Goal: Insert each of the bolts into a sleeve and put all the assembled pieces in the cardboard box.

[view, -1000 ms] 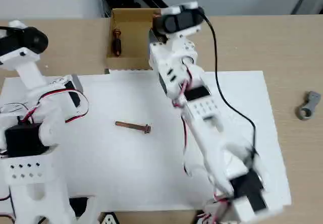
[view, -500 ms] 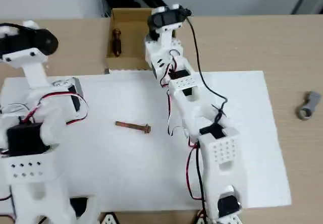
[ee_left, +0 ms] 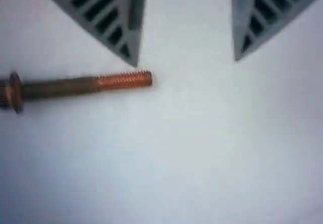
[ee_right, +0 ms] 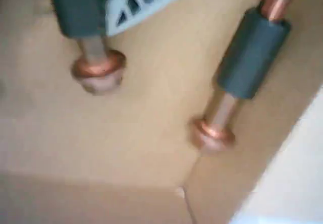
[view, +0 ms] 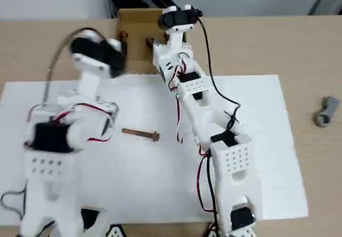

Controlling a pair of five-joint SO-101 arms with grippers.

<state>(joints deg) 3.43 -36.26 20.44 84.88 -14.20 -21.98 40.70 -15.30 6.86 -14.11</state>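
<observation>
1. Left gripper (ee_left: 186, 37): jaws wide, empty, over white sheet (view: 256, 141).
2. Bolt (ee_left: 75, 87) flat on sheet, long axis in line w/ jaw gap, not across; threaded tip just beside one finger, head off beyond it.
3. Left arm (view: 80, 114) nearer; right arm (view: 197, 103) at cardboard box (view: 136, 21).

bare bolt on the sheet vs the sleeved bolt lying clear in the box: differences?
The bare bolt shows exposed thread; the sleeved bolt wears a dark sleeve round its shank. The bare bolt lies on the white sheet by the open left gripper; the sleeved bolt lies in the cardboard box. Both are copper-coloured with flanged heads.
</observation>
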